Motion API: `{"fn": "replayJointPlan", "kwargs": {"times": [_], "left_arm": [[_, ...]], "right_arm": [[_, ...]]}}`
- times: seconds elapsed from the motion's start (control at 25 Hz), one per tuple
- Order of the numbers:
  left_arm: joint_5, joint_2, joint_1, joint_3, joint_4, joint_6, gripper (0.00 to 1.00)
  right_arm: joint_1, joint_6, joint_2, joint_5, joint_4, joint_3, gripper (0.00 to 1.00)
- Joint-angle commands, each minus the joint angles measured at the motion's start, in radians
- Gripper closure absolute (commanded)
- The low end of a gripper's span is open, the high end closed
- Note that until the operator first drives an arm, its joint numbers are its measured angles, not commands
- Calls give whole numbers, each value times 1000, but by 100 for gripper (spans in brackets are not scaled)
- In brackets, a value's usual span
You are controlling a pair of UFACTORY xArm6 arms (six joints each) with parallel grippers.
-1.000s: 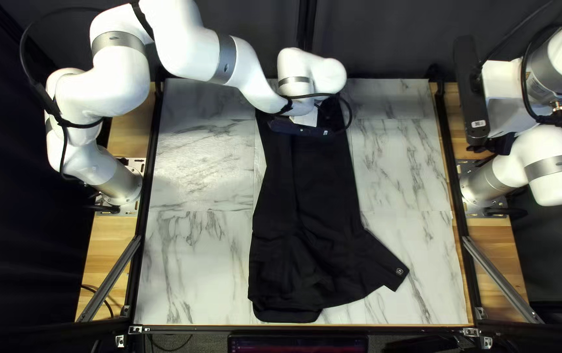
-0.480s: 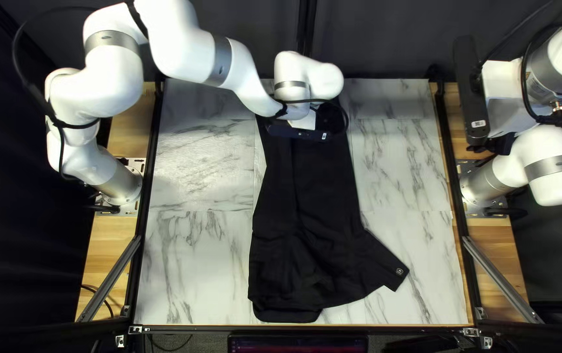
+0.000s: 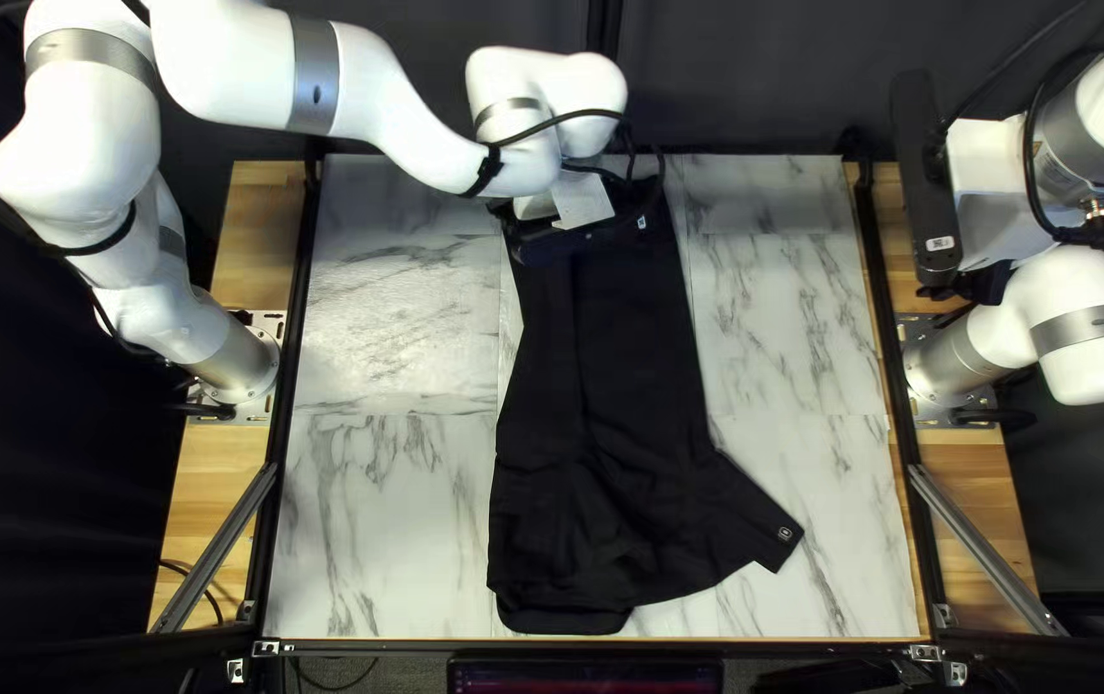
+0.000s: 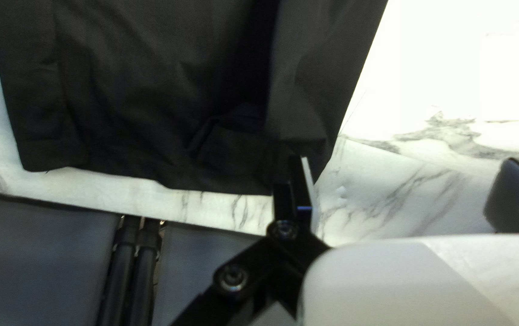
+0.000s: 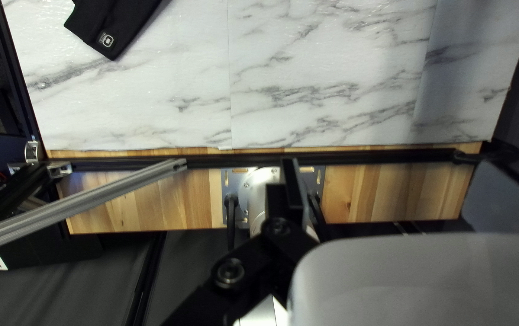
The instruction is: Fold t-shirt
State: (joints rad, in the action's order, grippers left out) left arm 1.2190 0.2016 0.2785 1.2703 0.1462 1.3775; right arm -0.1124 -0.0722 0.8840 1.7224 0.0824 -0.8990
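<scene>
Black t-shirt long and narrow on the marbled bench, one end below the left hand, most of it ahead of that hand in its wrist view. Sleeve (small pale mark near its edge) juts out, well apart from the right hand. How far open either hand is: cannot tell, but neither grips anything.

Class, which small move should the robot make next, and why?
Probably shift the left gripper sideways, to bring the shirt's hem corner between its fingers: they are open, and that corner lies beside one finger, while marble table shows between them.
</scene>
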Motion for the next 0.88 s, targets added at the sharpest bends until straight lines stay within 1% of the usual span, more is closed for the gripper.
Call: {"fn": "replayJointPlan", "kwargs": {"times": [0.04, 0.08, 0.12, 0.24, 0.28, 0.32, 0.36, 0.72, 0.76, 0.8, 0.88], "left_arm": [[35, -15, -81, 12, 50, -217, 0], [32, -22, -87, 1, 67, -313, 0], [32, -25, -89, -5, 77, -375, 0], [43, -53, -113, -49, 122, -753, 0], [82, -42, -148, -31, 141, -891, 0], [118, -29, -177, -9, 152, -971, 0], [134, -22, -189, 2, 158, -1004, 0], [129, -21, -192, 1, 151, -1003, 0], [122, -14, -198, 14, 158, -1013, 0], [112, -11, -201, 17, 168, -1034, 0], [79, 9, -178, 25, 199, -1139, 0]], "right_arm": [[0, 0, 0, 0, 0, 0, 0], [0, 0, 0, 0, 0, 0, 0], [0, 0, 0, 0, 0, 0, 0], [0, 0, 0, 0, 0, 0, 0], [0, 0, 0, 0, 0, 0, 0], [0, 0, 0, 0, 0, 0, 0], [0, 0, 0, 0, 0, 0, 0], [0, 0, 0, 0, 0, 0, 0], [0, 0, 0, 0, 0, 0, 0], [0, 0, 0, 0, 0, 0, 0], [0, 0, 0, 0, 0, 0, 0]]}}
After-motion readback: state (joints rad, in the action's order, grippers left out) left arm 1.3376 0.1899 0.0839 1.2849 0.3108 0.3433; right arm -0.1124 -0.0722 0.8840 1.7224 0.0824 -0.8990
